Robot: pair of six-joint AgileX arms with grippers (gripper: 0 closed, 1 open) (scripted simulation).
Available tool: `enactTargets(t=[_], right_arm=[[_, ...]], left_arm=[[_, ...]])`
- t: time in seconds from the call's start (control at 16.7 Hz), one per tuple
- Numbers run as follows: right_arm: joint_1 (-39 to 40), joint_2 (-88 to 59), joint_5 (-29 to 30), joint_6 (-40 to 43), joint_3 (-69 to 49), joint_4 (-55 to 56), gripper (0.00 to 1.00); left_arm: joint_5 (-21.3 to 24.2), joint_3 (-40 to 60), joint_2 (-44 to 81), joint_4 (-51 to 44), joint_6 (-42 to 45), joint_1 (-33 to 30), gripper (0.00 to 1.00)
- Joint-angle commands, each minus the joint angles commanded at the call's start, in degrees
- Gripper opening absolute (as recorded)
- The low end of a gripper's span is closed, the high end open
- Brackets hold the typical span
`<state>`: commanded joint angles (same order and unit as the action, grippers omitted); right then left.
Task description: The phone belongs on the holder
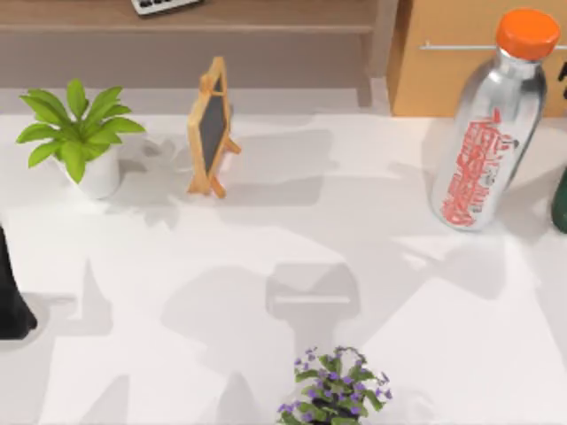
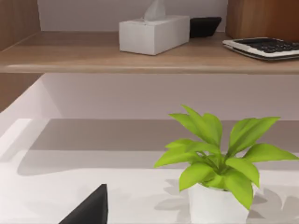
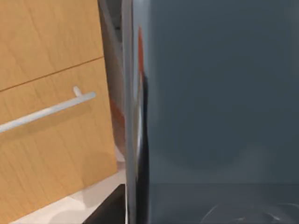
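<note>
Pincer on my left arm (image 1: 12,297) sits at the counter's (image 1: 292,221) left edge, where it shows as a dark shape; a black wedge of it (image 2: 91,210) enters the left wrist view, and I cannot tell how far it is open or whether it holds anything. Just ahead of it a leafy plant (image 2: 217,163) stands in a white pot near the counter's back left corner. To the right of the plant, the holder (image 1: 211,128), a small wooden easel with a dark panel, stands upright and bare. Beyond the counter a shelf (image 2: 93,53) carries a tissue box (image 2: 153,33). The phone (image 2: 204,26) lies behind that box, touching or just beside it, and a calculator (image 2: 264,46) lies to its right. My right arm is parked at the counter's right side; a dark sliver of its pincer (image 3: 110,210) shows close against a large dark slate-coloured object, and its opening cannot be told either. A drawer (image 3: 51,112) with a bar handle is behind a steel bottle with an orange cap. A flowering plant (image 1: 335,394) stands at the counter's front edge.
</note>
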<state>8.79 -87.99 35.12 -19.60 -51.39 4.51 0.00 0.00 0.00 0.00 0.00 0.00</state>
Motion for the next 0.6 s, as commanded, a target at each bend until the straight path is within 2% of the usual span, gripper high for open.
enactTargets(t=[0.24, 0.6], right_arm=[[0.0, 0.0, 0.0, 0.0, 0.0, 0.0, 0.98], [0.0, 0.0, 0.0, 0.0, 0.0, 0.0, 1.00]], left_arm=[[0.0, 0.0, 0.0, 0.0, 0.0, 0.0, 1.00], [0.0, 0.0, 0.0, 0.0, 0.0, 0.0, 1.00]])
